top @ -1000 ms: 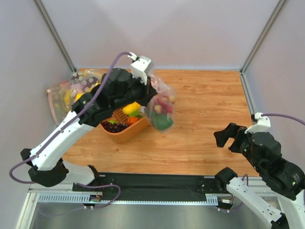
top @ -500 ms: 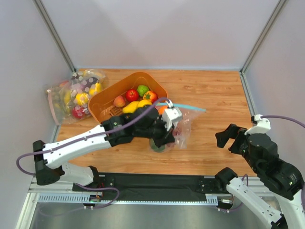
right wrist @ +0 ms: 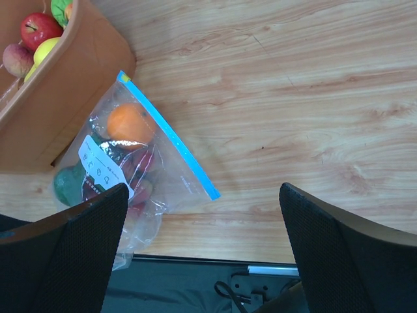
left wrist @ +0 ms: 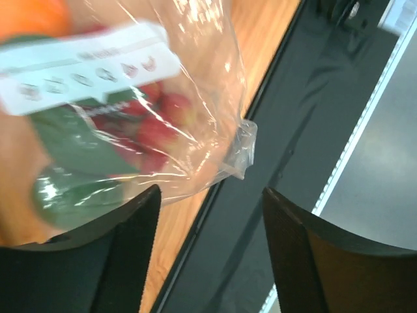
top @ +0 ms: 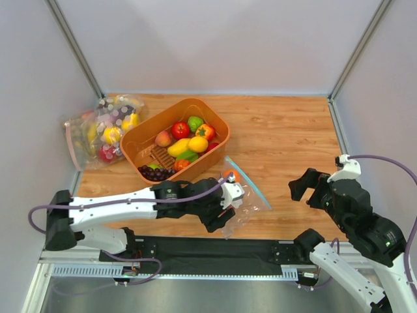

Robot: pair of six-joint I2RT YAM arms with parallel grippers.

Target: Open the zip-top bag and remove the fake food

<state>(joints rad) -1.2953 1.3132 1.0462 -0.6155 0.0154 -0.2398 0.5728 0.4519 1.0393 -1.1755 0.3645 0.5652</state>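
Observation:
The zip-top bag (top: 244, 195) lies flat on the wood near the table's front edge, its blue zip strip (top: 251, 189) facing right. The fake food is inside: an orange (right wrist: 127, 124), a dark green avocado (right wrist: 68, 186) and red strawberry pieces (left wrist: 153, 124). My left gripper (top: 225, 210) sits low at the bag's near left corner. It is open (left wrist: 210, 192), with nothing between the fingers and the bag's corner just beyond the tips. My right gripper (top: 311, 189) hovers to the right of the bag. It is wide open (right wrist: 203, 189) and empty.
An orange basket (top: 140, 140) of other fruit stands just behind the bag, almost touching it. Clear bags of produce (top: 104, 127) are heaped at the back left by the wall. A black strip (top: 215, 251) runs along the table's near edge.
The left arm carried the bag from above the basket down to the table's front, laid it flat and opened its jaws, letting it go. The right arm has barely shifted.

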